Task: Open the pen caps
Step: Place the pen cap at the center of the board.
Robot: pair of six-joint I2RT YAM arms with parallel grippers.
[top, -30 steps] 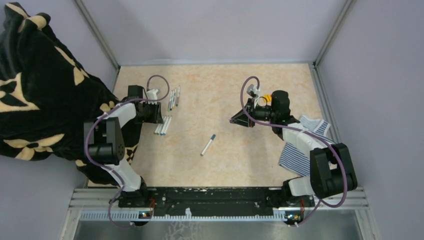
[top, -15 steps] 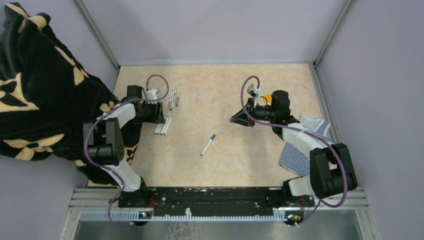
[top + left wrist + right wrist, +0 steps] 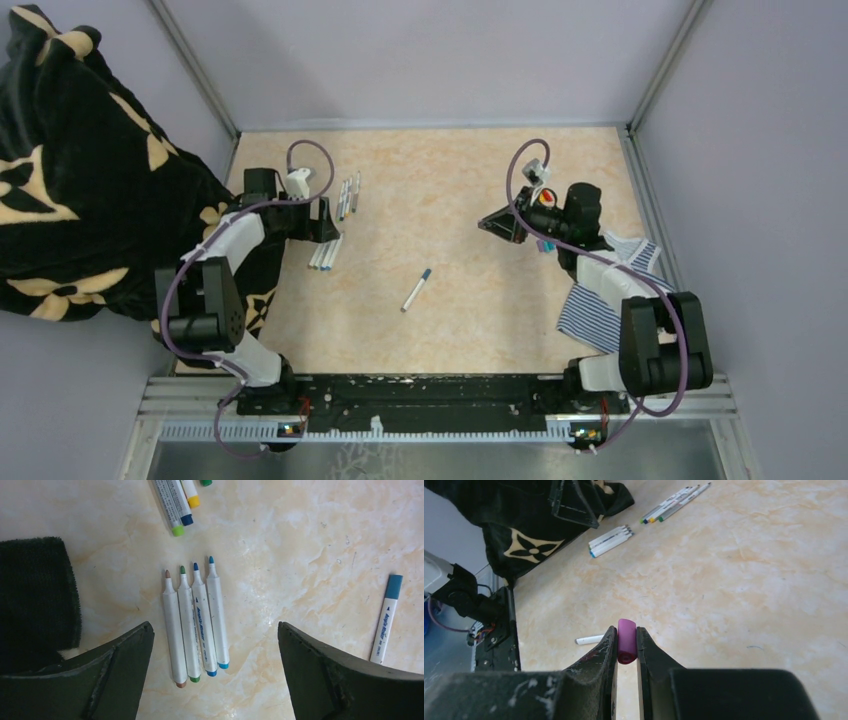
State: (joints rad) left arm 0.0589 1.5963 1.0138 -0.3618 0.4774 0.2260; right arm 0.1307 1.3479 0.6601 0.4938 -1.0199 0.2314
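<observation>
Pen caps (image 3: 187, 519) in lime, dark blue, yellow and green sit on the capped pens (image 3: 348, 197), which lie in a close row at the far left of the table (image 3: 450, 170). We see one more loose from any pen: a purple cap (image 3: 626, 640), pinched between the fingers of the right gripper (image 3: 626, 647). Those fingers are clenched tight on it and hold it above the table on the right side. A teal cap (image 3: 393, 586) is on the lone pen (image 3: 417, 290), which lies by itself near the middle of the table, well apart from both grippers.

Four uncapped pens (image 3: 195, 622) lie side by side and touching, just on the near side of the capped row. Their brown, green, blue and light-blue tips are bare and point toward the far side. The left gripper (image 3: 215, 627) hangs over them with its fingers spread wide, one on each side of the group, and we see nothing grasped between them.

A black patterned cloth (image 3: 80, 180) is heaped along the left edge, and in the left wrist view its dark hem lies just beside one finger. A blue-and-white striped cloth (image 3: 585, 315) lies at the right edge, partly under the right arm.
</observation>
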